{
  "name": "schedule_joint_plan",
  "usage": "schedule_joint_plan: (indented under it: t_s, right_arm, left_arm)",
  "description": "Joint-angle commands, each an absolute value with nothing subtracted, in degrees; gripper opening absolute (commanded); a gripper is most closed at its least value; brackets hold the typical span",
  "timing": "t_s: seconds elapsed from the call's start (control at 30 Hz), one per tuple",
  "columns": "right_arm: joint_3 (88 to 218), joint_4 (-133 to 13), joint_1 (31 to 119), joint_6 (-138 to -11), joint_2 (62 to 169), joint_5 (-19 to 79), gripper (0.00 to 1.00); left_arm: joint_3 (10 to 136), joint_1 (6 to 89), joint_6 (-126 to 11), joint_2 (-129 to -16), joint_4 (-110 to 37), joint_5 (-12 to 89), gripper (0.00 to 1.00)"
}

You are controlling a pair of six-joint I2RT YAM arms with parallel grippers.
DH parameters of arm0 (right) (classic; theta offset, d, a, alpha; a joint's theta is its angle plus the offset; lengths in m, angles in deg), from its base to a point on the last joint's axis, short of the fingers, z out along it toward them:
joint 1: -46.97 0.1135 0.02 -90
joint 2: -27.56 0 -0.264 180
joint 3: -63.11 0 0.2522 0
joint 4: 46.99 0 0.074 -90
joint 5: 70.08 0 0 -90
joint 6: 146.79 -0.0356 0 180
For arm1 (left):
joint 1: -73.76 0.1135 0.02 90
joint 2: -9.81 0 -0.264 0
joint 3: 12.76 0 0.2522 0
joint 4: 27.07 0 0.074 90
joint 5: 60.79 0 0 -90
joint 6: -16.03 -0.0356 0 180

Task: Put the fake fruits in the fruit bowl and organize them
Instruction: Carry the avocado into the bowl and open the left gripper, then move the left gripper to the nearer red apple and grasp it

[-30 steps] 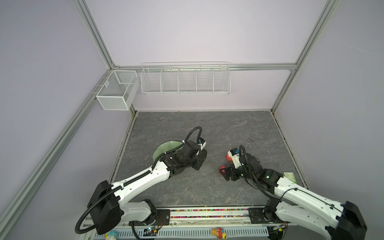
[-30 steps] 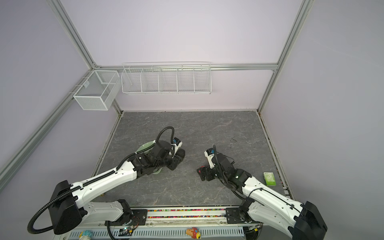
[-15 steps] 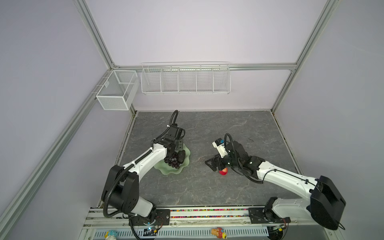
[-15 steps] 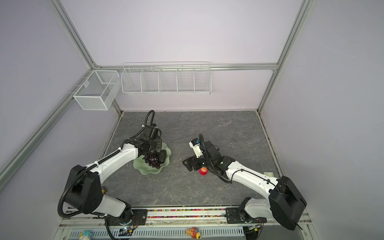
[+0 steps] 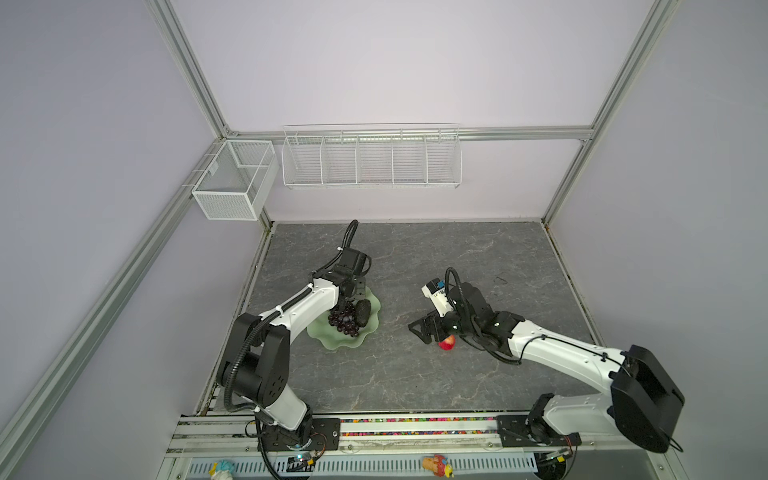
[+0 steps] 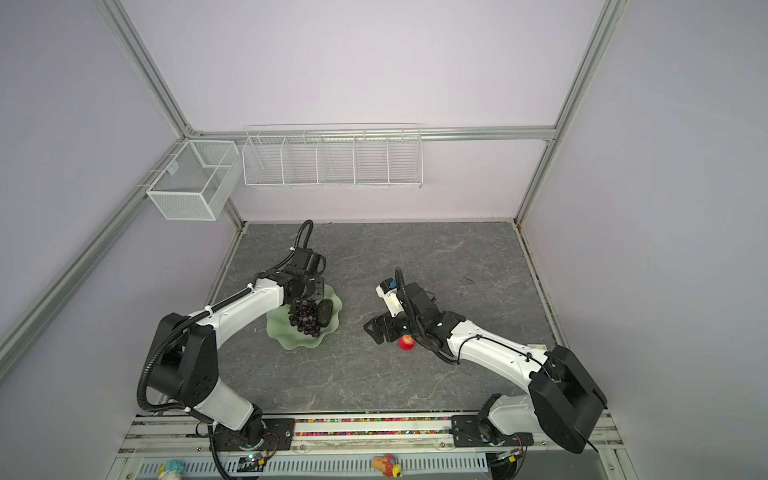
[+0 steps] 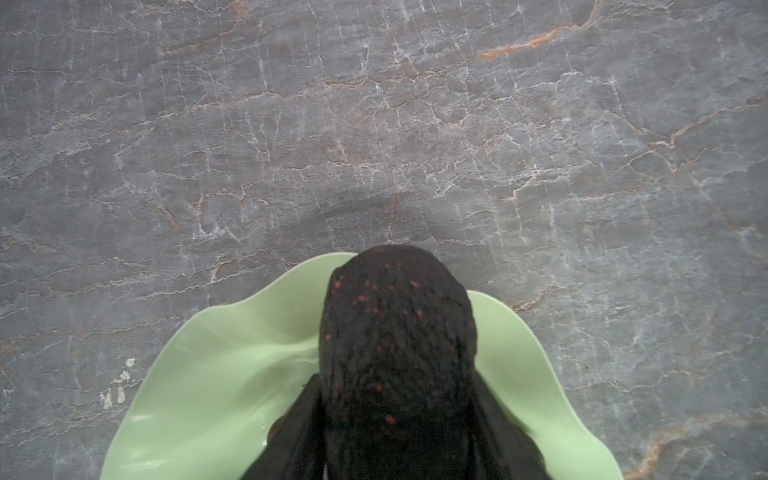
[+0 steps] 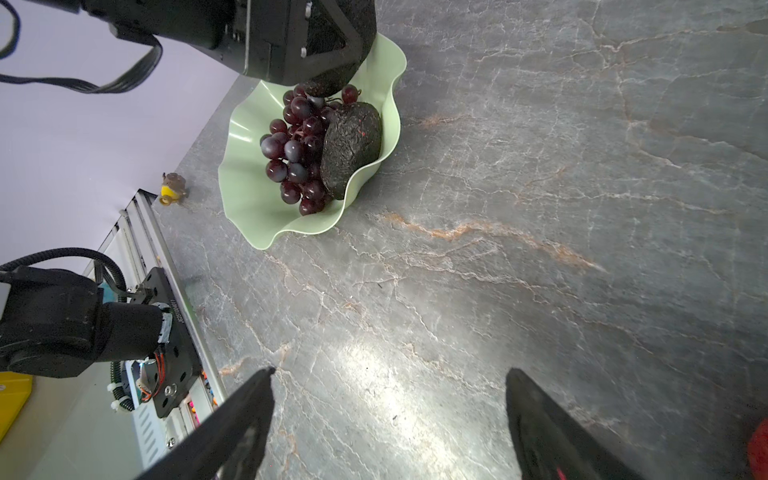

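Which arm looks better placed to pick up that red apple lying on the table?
Right. The right pincer is open, empty and beside the red apple. The left pincer grips a dark avocado over the green bowl, farther away.

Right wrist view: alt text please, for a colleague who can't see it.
The left gripper holds a dark avocado over the pale green fruit bowl, which holds grapes and a second avocado. The right gripper, jaws open, frames bare grey table.

Left gripper (image 5: 356,296) clamped on its load; right gripper (image 8: 390,372) low, fingers (image 8: 245,419) spread wide.
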State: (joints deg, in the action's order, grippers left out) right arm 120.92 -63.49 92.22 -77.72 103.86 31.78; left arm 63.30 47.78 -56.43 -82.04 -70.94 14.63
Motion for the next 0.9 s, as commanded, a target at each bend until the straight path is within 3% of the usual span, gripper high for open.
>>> schedule_joint_plan:
  t_s: [0.0, 0.2, 0.37, 0.5, 0.73, 0.87]
  right_arm:
    - [122.2, -62.4, 92.6, -77.3, 104.4, 32.9, 0.88]
    - [121.9, -62.7, 92.8, -77.4, 103.5, 32.8, 0.88]
    - [121.6, -62.6, 92.9, -77.6, 103.2, 32.6, 0.88]
    - [121.5, -62.5, 93.2, -77.6, 103.0, 32.7, 0.88]
    - [120.9, -63.9, 93.1, -77.2, 100.6, 31.2, 0.88]
    - [117.7, -66.2, 92.8, -77.6, 96.4, 28.0, 0.88]
  left_arm:
    - [61.6, 48.0, -54.8, -80.5, -72.0, 15.0, 0.45]
    - [60.6, 48.0, -54.7, -79.7, -73.0, 15.0, 0.47]
    - [59.5, 48.0, -54.5, -77.9, -72.5, 14.2, 0.62]
    - [59.6, 48.0, -54.5, -76.3, -72.6, 14.0, 0.66]
    - [60.7, 46.7, -56.4, -71.3, -72.5, 18.9, 0.68]
    - [61.7, 40.8, -55.1, -70.3, -68.4, 23.7, 0.69]
